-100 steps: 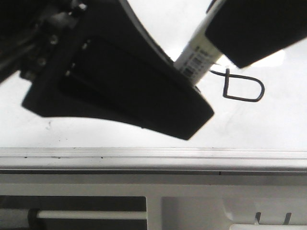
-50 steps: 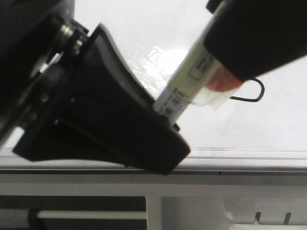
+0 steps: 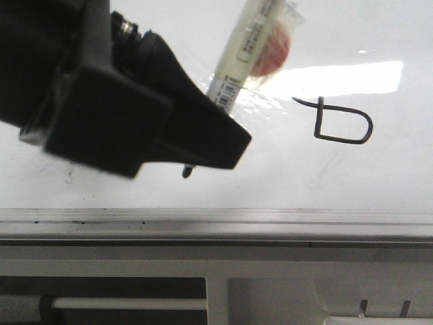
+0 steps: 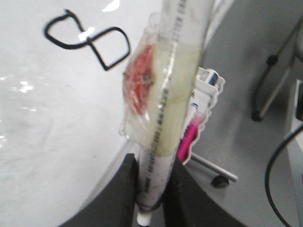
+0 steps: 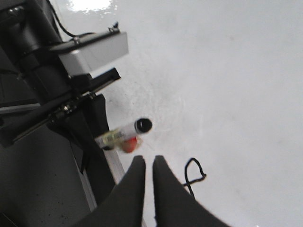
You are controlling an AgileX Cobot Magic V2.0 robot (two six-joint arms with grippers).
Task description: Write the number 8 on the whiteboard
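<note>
The number 8 (image 3: 342, 122) is a thin black, lopsided line figure on the glossy whiteboard (image 3: 379, 176); it also shows in the left wrist view (image 4: 89, 40), and partly in the right wrist view (image 5: 193, 173). My left gripper (image 3: 218, 130) hangs to the left of the figure, shut on a white marker (image 3: 238, 59) with a red lump taped to it (image 3: 273, 50). The marker stands clamped between the fingers (image 4: 154, 189). A small dark end (image 3: 187, 171) pokes out below them; whether it touches the board is unclear. My right gripper (image 5: 146, 163) is shut and holds nothing, beside the figure.
A grey metal edge rail (image 3: 216, 221) runs along the board's near side, with a white frame below it. Past the board's edge in the left wrist view lie grey floor, a caster (image 4: 220, 181) and a pink-and-white item (image 4: 194, 135). The left arm's camera housing (image 5: 93, 50) sits well away from my right gripper.
My left gripper has swung to the left and away from the figure, carrying the marker, so the whole 8 is uncovered. The black shape at the upper right is gone from view.
</note>
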